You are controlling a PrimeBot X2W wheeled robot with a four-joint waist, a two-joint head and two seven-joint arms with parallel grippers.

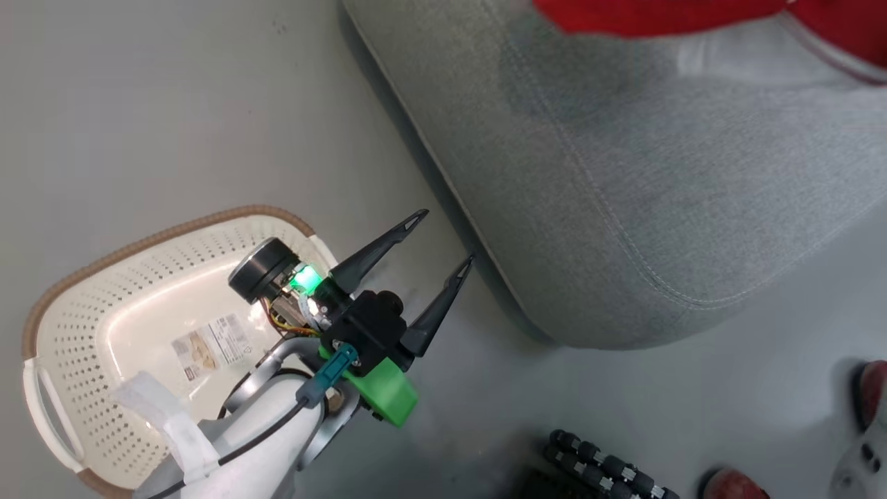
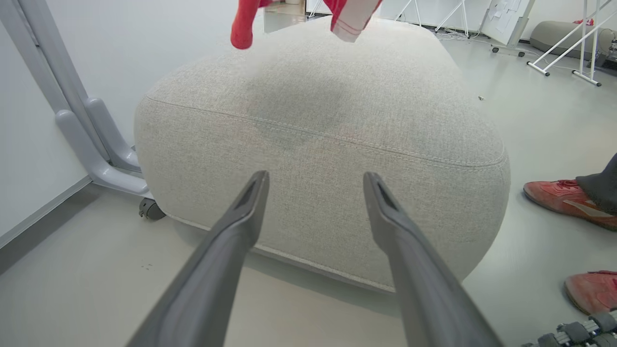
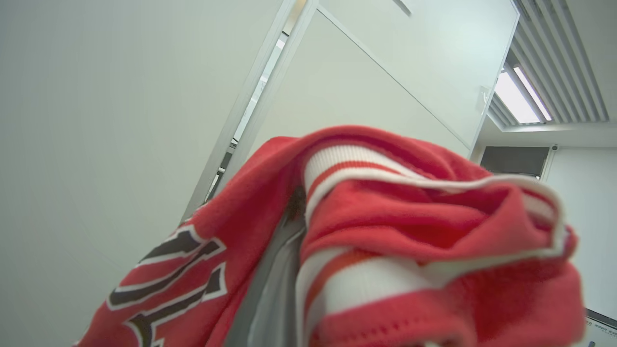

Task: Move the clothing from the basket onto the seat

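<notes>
From the head: one basket (image 1: 83, 326), one label (image 1: 211, 346) inside; one left hand (image 1: 443, 239), spread wide, between basket and one grey seat (image 1: 624, 208); one red jersey (image 1: 624, 17) over the seat's far end. Left wrist: two jersey ends dangle above the seat; two red shoes (image 2: 559, 195). Right wrist: right hand (image 3: 291, 212) pinched on bunched jersey.

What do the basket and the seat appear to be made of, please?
The basket looks like cream moulded plastic, smooth and perforated, with a brown woven-look rim. The seat seems upholstered in grey woven fabric, matte, with stitched seams.
</notes>
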